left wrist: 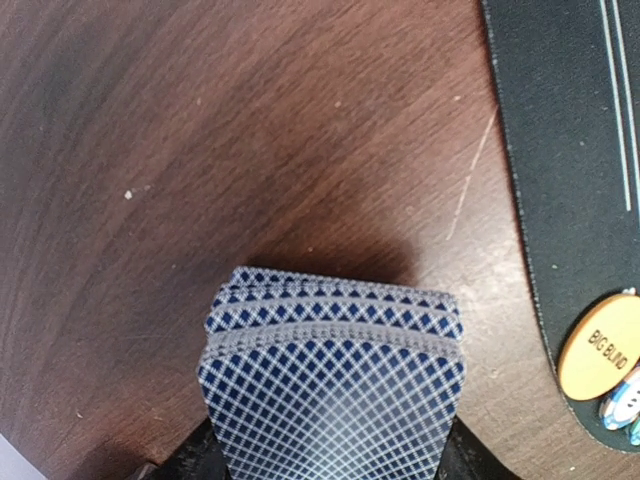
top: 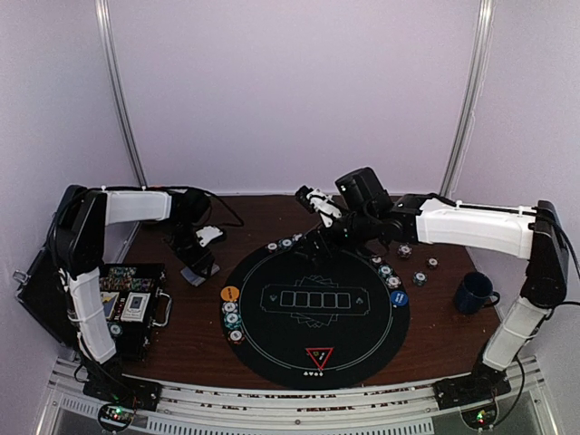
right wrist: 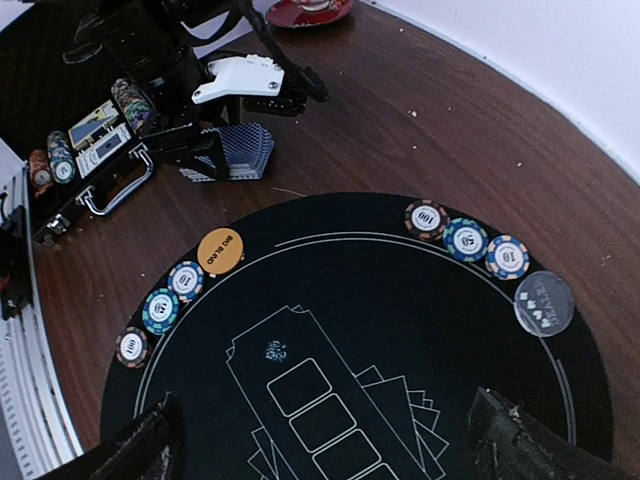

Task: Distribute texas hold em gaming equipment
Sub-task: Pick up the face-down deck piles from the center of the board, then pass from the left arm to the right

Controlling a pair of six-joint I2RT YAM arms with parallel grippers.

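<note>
My left gripper [top: 198,268] is shut on a deck of blue-checked cards [left wrist: 335,385], held low over the wood left of the black round mat [top: 313,340]; the right wrist view shows the deck [right wrist: 242,150] too. My right gripper [right wrist: 325,445] is open and empty, hovering over the mat's far part [top: 319,237]. An orange "Big Blind" button [right wrist: 220,250] and three chips [right wrist: 160,310] line the mat's left rim. Three chips [right wrist: 465,239] and a clear disc [right wrist: 544,302] lie on the far rim. A blue button [top: 399,298] and a red triangle marker [top: 319,356] also lie on the mat.
An open black case [top: 127,304] with chips and card boxes stands at the left edge. A dark blue mug [top: 473,293] stands right of the mat, with loose chips [top: 419,278] near it. A red saucer [right wrist: 310,10] lies at the table's far side.
</note>
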